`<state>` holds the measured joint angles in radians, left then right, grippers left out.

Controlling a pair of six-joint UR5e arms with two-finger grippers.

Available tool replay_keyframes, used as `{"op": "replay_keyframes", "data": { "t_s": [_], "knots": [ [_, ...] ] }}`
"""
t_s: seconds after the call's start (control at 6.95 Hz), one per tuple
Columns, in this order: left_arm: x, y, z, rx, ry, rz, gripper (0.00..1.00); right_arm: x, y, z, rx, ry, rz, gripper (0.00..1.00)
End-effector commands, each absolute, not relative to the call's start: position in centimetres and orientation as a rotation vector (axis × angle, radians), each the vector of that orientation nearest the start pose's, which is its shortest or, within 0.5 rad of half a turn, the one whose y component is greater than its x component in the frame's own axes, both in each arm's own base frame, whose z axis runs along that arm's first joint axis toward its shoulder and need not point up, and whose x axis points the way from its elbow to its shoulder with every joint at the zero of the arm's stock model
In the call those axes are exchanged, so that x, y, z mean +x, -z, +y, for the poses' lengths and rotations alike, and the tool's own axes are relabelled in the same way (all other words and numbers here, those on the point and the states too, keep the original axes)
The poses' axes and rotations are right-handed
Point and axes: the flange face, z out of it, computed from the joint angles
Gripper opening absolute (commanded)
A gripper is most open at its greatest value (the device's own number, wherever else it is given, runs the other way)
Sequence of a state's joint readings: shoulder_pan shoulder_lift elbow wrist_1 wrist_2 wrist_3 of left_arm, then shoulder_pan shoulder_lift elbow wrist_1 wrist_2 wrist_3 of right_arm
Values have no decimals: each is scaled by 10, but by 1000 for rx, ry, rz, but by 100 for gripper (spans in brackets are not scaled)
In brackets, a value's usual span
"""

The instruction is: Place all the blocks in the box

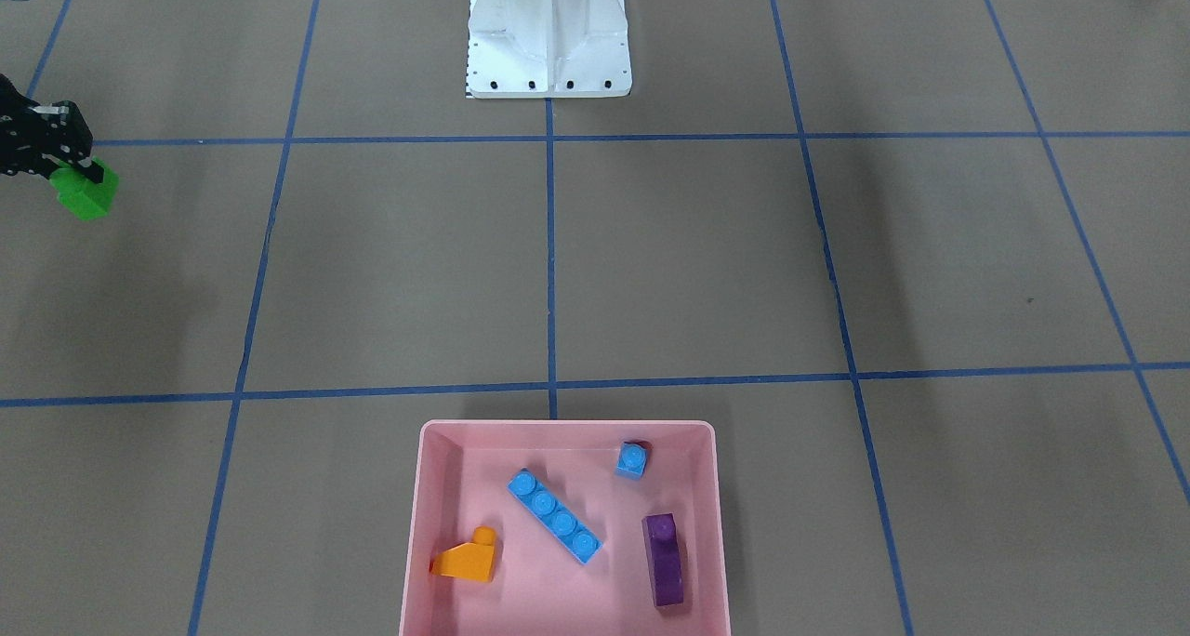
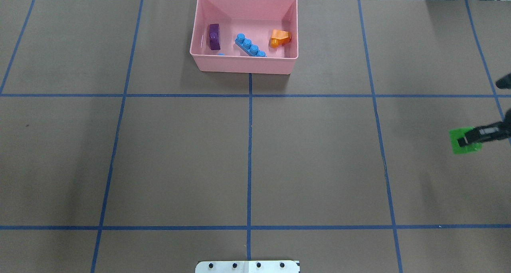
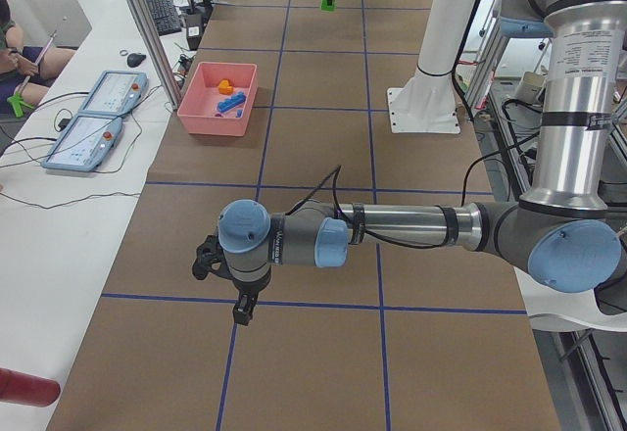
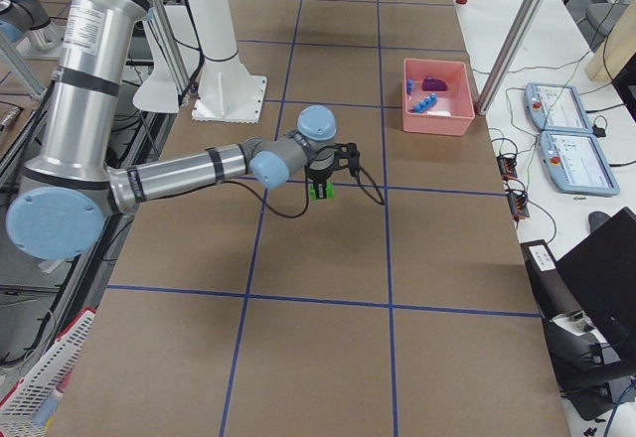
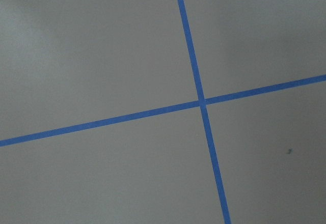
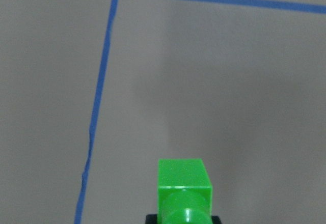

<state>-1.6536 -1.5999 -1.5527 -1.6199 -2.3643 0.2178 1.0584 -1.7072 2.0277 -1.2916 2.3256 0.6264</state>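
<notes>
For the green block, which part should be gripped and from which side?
Grip the green block across its flat, parallel side walls, coming down from above: the studded top faces up and the sides are straight. The right hand holds it so.

Overhead view: pink box (image 2: 243,64) upright at table's 12 o'clock, four blocks inside. Purple block (image 2: 214,36) at 9, long blue block (image 2: 250,45) diagonal mid-box, orange block (image 2: 281,38) at 3, tiny blue block (image 1: 633,458) at 7. Green block (image 2: 467,148) out at table's 3 o'clock, pinched in right gripper (image 2: 462,140).
</notes>
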Motion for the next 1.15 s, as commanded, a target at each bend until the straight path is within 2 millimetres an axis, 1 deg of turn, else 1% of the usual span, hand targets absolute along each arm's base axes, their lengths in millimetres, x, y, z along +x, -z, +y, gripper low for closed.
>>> {"op": "replay_keyframes", "data": {
  "t_s": [0.0,0.29,0.43,0.58,0.72,0.86,1.01],
  "knots": [
    [-104,-652,-496,169,-149,779,100,-210,-334,-517,59,92,-893,0],
    [-104,-652,-496,171,-150,778,100,-265,-244,-612,87,95,-880,0],
    [-103,-652,-496,170,-149,783,100,-301,-197,-656,97,110,-866,0],
    [-103,-652,-496,170,-149,783,100,-342,-145,-693,121,138,-823,0],
    [-103,-653,-496,169,-149,783,100,-384,-103,-714,171,257,-764,0],
    [-103,-654,-496,167,-148,784,100,-404,-91,-727,193,364,-728,0],
    [-103,-653,-496,167,-148,785,100,-446,-84,-744,266,417,-701,0]
  ]
}}
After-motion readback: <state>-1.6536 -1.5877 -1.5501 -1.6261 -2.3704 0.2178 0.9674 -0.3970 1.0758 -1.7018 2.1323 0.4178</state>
